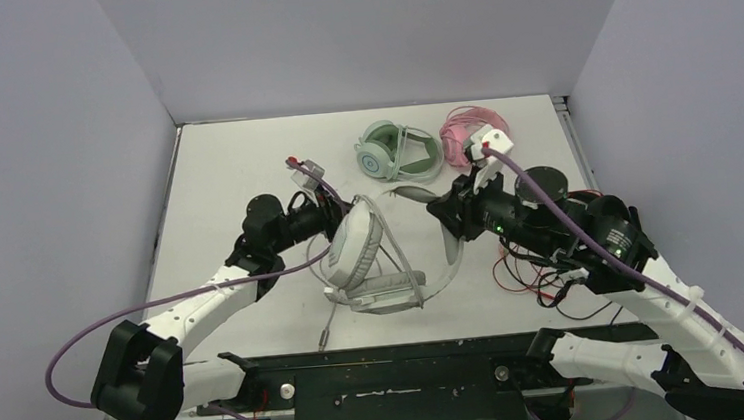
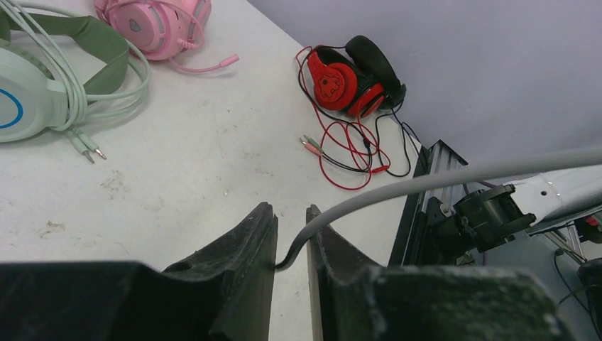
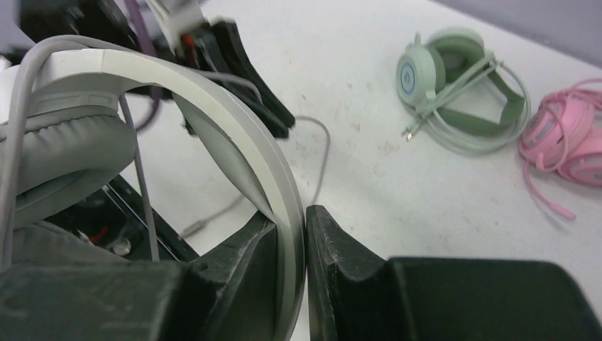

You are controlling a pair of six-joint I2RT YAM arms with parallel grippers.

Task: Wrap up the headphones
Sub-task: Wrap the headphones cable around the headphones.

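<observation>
1. The right gripper (image 3: 289, 213) was clamped on the band of the grey-white headset (image 1: 356, 246) at mid-table (image 1: 235, 171), probably to steady it for winding.
2. The left gripper (image 2: 289, 209) stood barely parted, with the grey cable (image 2: 426, 181) loose between its jaws, seemingly guided rather than pinched.

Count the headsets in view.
4: pale grey padded headset at centre; mint green headset far side; pink headset right of it; red and black headset under the right arm.

White table (image 1: 235, 171), seemingly scuffed, mint headset (image 1: 386, 155), pink headset (image 1: 461, 135), red headset (image 2: 346, 77)
</observation>
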